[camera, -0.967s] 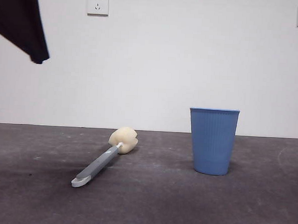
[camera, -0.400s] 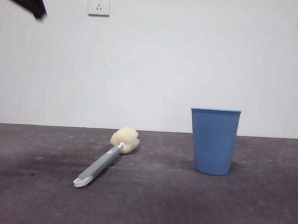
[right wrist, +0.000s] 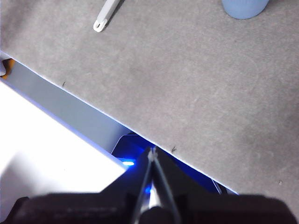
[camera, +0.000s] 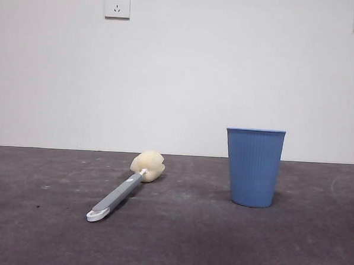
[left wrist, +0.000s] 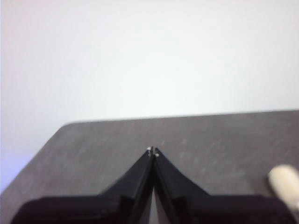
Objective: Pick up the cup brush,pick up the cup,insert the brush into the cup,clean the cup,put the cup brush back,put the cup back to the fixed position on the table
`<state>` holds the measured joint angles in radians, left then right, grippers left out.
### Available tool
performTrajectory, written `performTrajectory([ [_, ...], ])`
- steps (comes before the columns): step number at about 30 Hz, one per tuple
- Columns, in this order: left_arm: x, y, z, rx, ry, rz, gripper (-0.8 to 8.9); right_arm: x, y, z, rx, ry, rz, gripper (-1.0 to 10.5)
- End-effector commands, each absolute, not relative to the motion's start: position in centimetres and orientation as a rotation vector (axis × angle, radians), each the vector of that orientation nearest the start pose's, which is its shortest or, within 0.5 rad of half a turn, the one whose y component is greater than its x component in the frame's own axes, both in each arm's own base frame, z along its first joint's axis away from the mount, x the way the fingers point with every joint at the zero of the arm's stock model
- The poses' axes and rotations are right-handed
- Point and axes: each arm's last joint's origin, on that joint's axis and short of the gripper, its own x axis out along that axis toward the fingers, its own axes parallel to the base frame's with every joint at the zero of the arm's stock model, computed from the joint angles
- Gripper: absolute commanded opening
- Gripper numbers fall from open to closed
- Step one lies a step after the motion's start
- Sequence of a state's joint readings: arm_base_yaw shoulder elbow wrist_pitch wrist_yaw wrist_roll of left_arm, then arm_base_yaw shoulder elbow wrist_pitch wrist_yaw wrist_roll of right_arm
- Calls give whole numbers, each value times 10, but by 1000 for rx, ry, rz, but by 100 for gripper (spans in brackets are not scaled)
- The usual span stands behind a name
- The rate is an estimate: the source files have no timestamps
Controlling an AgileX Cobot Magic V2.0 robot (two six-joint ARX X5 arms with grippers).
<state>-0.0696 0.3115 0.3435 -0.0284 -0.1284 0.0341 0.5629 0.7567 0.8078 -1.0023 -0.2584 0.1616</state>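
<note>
Currently, the cup brush [camera: 121,191] lies on the table [camera: 177,245], well apart from the upright cup [camera: 254,167]. Left gripper [left wrist: 153,151] and right gripper [right wrist: 151,155] are closed, empty. By the layout, both objects sit back in place; no further move appears required.

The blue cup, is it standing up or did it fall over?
Standing up. The cup sits on its base on the table, rim on top.
</note>
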Motion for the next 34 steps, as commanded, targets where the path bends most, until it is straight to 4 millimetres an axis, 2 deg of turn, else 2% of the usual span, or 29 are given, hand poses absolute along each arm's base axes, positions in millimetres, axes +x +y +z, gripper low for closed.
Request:
performTrajectory([
  [1,105,-1,220,25,32,85,-4,102,73,280,-4,1021,673,1],
  [5,102,1,188,-22,59,106,-4,102,73,280,-3,1021,673,1],
  [12,100,2,159,-71,114,113,-4,102,73,280,-4,1021,673,1],
  [19,96,2,145,-67,249,116,-3,102,73,280,-3,1021,673,1],
  [34,97,2,146,-67,241,116,-3,102,73,280,-4,1021,673,1],
])
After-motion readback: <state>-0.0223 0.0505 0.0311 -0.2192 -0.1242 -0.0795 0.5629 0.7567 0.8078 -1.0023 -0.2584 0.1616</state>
